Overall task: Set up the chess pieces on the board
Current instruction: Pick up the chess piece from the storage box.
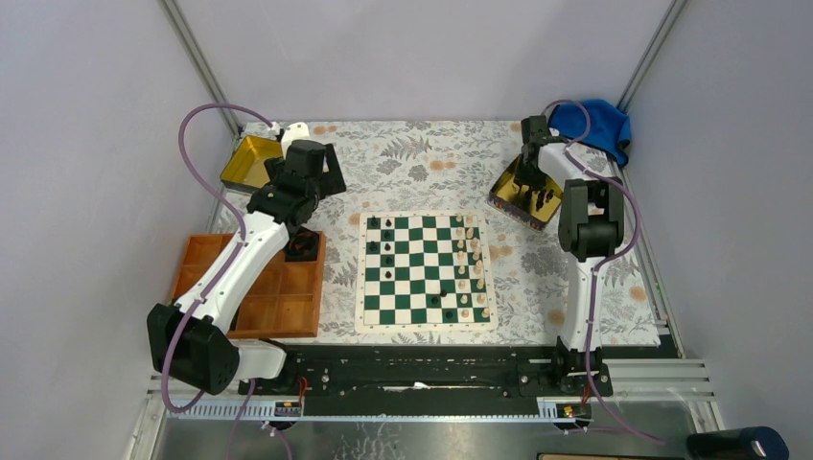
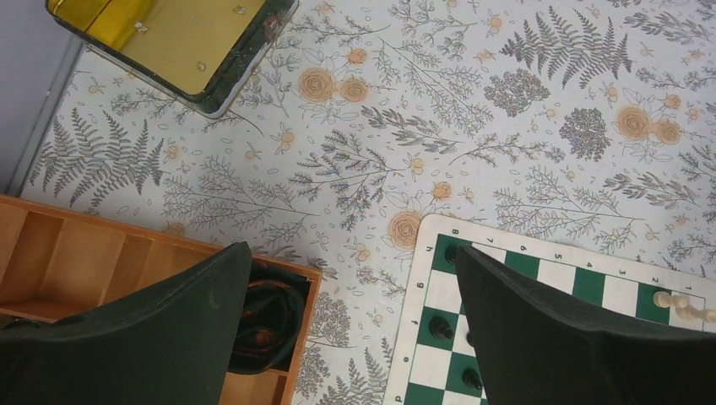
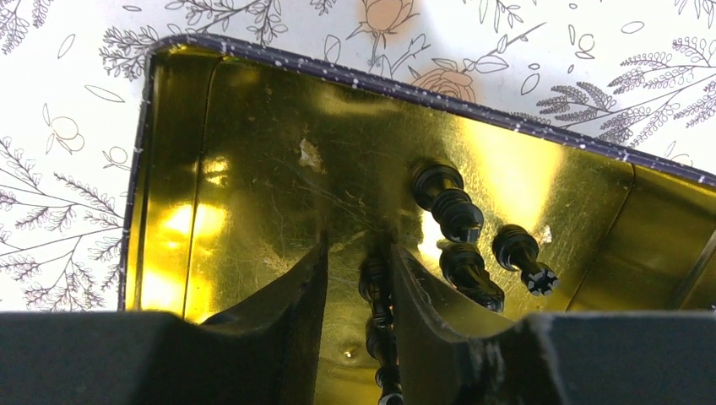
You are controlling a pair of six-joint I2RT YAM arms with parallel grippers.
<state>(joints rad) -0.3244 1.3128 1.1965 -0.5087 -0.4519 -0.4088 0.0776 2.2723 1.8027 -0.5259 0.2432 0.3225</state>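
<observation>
The green and white board (image 1: pixel 412 287) lies mid-table, with several black chess pieces (image 1: pixel 386 247) along its left side. More black pieces (image 3: pixel 447 198) lie in a gold tin (image 3: pixel 253 169) at the right (image 1: pixel 522 196). My right gripper (image 3: pixel 359 253) reaches down into this tin (image 1: pixel 529 182). Its jaws are narrowly open and straddle a lying black piece (image 3: pixel 376 287), which rests against the right finger. My left gripper (image 2: pixel 350 253) is wide open and empty, held above the cloth between the tray and the board's corner (image 2: pixel 422 287), left of the board (image 1: pixel 309 172).
Cream pieces (image 1: pixel 467 268) line the board's right side. An orange compartmented tray (image 1: pixel 278 307) at the left holds a black pouch (image 2: pixel 266 325). A second gold tin (image 1: pixel 251 161) sits at the back left. A blue cloth (image 1: pixel 594 123) lies in the back right corner.
</observation>
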